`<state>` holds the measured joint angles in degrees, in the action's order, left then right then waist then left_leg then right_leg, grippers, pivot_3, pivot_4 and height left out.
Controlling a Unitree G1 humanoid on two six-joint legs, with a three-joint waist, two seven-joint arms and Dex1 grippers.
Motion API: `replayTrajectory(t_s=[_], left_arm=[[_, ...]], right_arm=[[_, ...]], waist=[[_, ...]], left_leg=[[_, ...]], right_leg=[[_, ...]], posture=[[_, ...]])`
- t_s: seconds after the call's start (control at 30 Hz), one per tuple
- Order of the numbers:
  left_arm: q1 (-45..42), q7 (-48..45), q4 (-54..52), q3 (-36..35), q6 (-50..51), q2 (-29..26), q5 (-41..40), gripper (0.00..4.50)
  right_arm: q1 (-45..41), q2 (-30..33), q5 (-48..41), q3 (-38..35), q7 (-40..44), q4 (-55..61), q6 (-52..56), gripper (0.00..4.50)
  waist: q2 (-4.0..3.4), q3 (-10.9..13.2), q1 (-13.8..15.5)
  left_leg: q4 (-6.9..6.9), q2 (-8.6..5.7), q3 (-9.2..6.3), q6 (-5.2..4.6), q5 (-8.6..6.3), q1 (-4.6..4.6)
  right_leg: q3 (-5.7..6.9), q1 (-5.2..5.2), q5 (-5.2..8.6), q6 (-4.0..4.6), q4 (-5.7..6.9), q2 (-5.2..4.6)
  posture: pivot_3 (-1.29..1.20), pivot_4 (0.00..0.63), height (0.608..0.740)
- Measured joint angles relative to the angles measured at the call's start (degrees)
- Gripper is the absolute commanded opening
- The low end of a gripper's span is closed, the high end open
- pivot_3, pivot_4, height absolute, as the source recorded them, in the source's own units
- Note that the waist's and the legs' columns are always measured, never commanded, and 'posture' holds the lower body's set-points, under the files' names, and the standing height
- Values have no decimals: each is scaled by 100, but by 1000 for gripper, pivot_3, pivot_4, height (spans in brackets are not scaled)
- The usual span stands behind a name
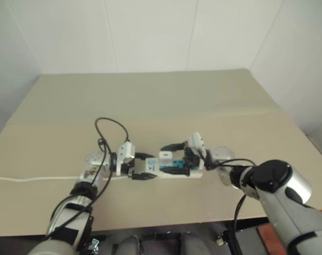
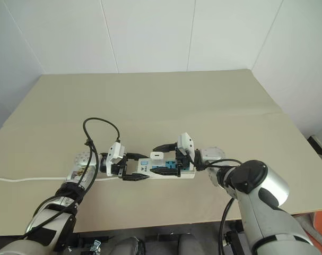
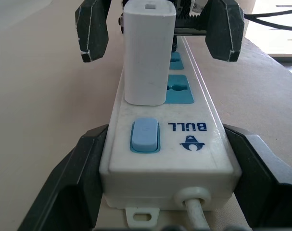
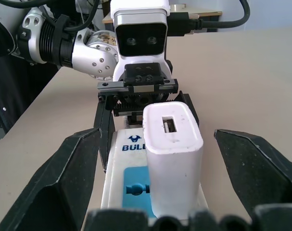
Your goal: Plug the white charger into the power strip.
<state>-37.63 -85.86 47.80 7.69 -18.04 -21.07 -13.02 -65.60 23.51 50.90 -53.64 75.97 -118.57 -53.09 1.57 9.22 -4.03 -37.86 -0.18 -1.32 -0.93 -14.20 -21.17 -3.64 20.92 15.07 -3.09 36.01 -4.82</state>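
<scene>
White walls meet behind a tan worktop (image 1: pixel 166 101). From the head, the power strip (image 1: pixel 171 169) lies between both arms, its cord (image 1: pixel 28 179) trailing off to the robot's left and a black cable (image 1: pixel 110 127) looping above the left wrist.

In the left wrist view, the left end effector (image 3: pixel 160 159) opens around the power strip's switch end. The white charger (image 3: pixel 148 53) stands upright in the first socket.

In the right wrist view, the right end effector (image 4: pixel 174 180) stands wide open, fingers (image 4: pixel 261 168) either side of the white charger, touching nothing. Backing out crooked could clip the white charger and tilt or unseat it; letting go abruptly on the left could shift the strip.
</scene>
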Motion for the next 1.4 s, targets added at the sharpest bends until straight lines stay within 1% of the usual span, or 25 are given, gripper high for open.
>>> replayTrajectory(t_s=[0.03,0.07,0.1,0.23,0.33,0.37,0.4,0.5,0.6,0.67,0.77,0.83,0.93,1.07,1.1,1.23,1.3,1.4], left_arm=[[-15,-18,2,-13,104,5,-12,4005],[-23,-28,30,-13,218,-8,0,4194],[2,-71,35,-40,317,8,-34,4488],[146,-208,-212,-236,429,21,-282,4488],[215,-400,-702,-426,767,-98,-627,4488],[214,-478,-966,-570,956,-292,-790,4488],[214,-524,-1141,-673,1157,-507,-921,4488],[215,-606,-1517,-885,1660,-1239,-1185,4488],[304,-622,-1707,-810,1724,-1811,-1173,4488],[447,-631,-1804,-629,1714,-2142,-1169,4488],[631,-638,-1958,-475,1724,-2411,-1195,4488],[692,-638,-2060,-447,1761,-2454,-1265,4488],[791,-640,-2285,-444,1853,-2460,-1431,4488],[893,-641,-2493,-443,2074,-2457,-1524,4488],[896,-640,-2542,-443,2102,-2455,-1531,4488],[875,-641,-2650,-444,2221,-2414,-1534,4488],[807,-641,-2667,-443,2338,-2373,-1535,4488],[730,-641,-2728,-442,2479,-2372,-1569,4488]], right_arm=[[15,72,14,-8,20,0,-58,4500],[31,139,17,-13,36,0,-98,4500],[61,226,20,-44,64,0,-166,4500],[99,463,73,-116,145,0,-357,4500],[102,786,83,-167,282,-3,-402,4500],[101,1059,84,-193,370,-3,-412,4500],[101,1316,84,-221,478,-3,-416,4500],[92,2245,88,-269,950,0,-417,4500],[101,3034,288,-199,1123,2,-796,4500],[200,3414,543,-8,942,2,-1397,4500],[490,3777,974,392,501,1,-2128,4500],[553,3955,1134,510,346,2,-2338,4500],[611,4132,1286,551,81,1,-2609,4500],[671,4147,1488,576,-293,1,-2857,4500],[719,4148,1565,593,-480,1,-2976,4500],[805,4153,2142,849,-1869,1,-3664,4500],[738,4171,2549,871,-2505,1,-3784,4500],[625,4205,3108,826,-3229,1,-3801,4500]], waist=[[0,0,1],[1,1,-3],[3,5,-14],[8,21,-26],[12,38,-27],[13,39,-23],[11,42,-18],[-1,54,2],[-9,60,-6],[-9,62,-15],[-12,78,-26],[-28,102,-35],[-25,108,-54],[-20,112,-125],[-20,112,-140],[-18,115,-162],[-13,118,-171],[-6,122,-171]], left_leg=[[0,-1,1,0,0,-2],[0,-2,1,0,0,-3],[1,-2,4,0,0,-10],[7,2,4,1,1,-31],[6,3,3,13,8,-81],[5,2,3,20,14,-115],[5,1,3,24,16,-129],[18,1,5,24,15,-132],[25,-1,13,27,9,-133],[38,-1,17,28,8,-127],[56,-2,32,35,13,-116],[56,-2,47,45,20,-112],[54,3,79,56,28,-98],[54,3,87,61,40,-89],[54,3,87,63,42,-88],[53,1,91,65,44,-85],[53,0,94,67,46,-85],[53,1,94,67,46,-85]], right_leg=[[0,2,0,0,-1,-1],[0,2,0,0,-2,-2],[-2,10,0,0,-2,-2],[-1,34,0,0,-1,1],[1,80,-1,0,5,1],[-1,120,-2,-1,12,1],[0,138,-3,-1,16,1],[4,141,-3,-2,12,1],[4,140,-2,-3,2,1],[4,140,-2,-3,-4,1],[-2,146,-1,-2,-16,1],[-7,147,-1,-1,-18,2],[-7,141,-1,0,-4,8],[-10,137,-4,5,9,10],[-10,136,-4,5,10,10],[-18,137,-5,6,14,9],[-19,137,-6,8,15,9],[-20,137,-6,8,15,11]], posture=[[0,150,740],[0,150,740],[0,150,740],[0,150,740],[0,150,740],[0,150,740],[0,150,740],[0,150,740],[0,150,740],[0,150,740],[0,150,740],[0,150,740],[0,150,740],[0,150,740],[0,150,740],[0,150,740],[0,150,740],[0,150,740]])
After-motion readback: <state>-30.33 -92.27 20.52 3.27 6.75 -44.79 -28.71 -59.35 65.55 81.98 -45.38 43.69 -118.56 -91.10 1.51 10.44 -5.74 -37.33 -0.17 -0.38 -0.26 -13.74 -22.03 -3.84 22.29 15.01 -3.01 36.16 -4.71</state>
